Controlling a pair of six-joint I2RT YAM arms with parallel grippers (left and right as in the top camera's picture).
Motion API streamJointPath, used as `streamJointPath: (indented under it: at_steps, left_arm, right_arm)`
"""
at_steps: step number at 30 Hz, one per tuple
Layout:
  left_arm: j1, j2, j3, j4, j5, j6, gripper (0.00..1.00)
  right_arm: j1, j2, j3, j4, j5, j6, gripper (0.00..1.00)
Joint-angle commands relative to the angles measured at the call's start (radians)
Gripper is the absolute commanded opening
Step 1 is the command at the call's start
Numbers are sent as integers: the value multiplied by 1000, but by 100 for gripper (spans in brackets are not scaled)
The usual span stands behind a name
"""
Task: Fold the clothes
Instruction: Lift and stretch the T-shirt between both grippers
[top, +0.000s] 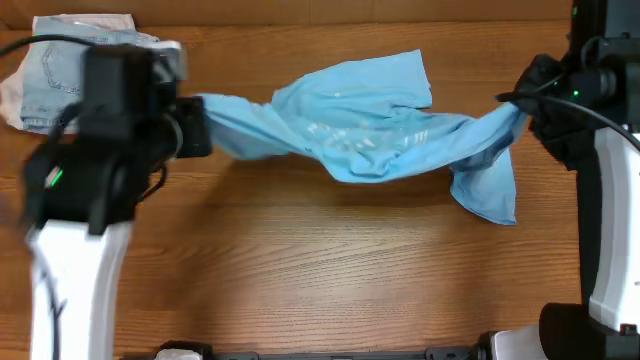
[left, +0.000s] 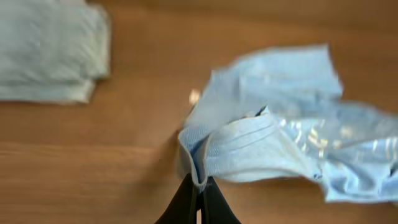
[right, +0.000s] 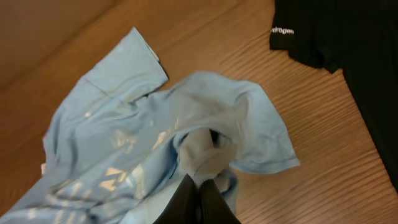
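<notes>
Fold not yet started. Blue shirt (top: 370, 120) hangs crumpled mid-table, stretched between left gripper (left: 199, 186) and right gripper (right: 200, 185), each pinching an edge. Black shirt (right: 348, 43) lies near the right gripper, untouched.

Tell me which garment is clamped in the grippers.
The sky-blue T-shirt, pinched by the left gripper and right gripper and stretched between them; the denim shorts and black T-shirt lie untouched.
</notes>
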Motion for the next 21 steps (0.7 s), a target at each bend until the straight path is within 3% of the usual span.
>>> streamJointPath:
  at_steps: [1, 11, 15, 21]
  left_arm:
    - [-2, -112, 92, -9, -151, -66, 4]
    - [-2, -328, 174, 8, -451, -139, 4]
    - [-2, -318, 170, 19, -556, -181, 4]
    - [-2, -211, 150, 58, -562, -195, 4]
  right_arm:
    - [-2, -30, 100, -18, -2, -2, 4]
    - [-2, -30, 341, -61, -1, -6, 4]
    - [-2, -30, 361, -14, 2, -5, 4]
    - [-3, 4, 360, 91, 11, -2, 4]
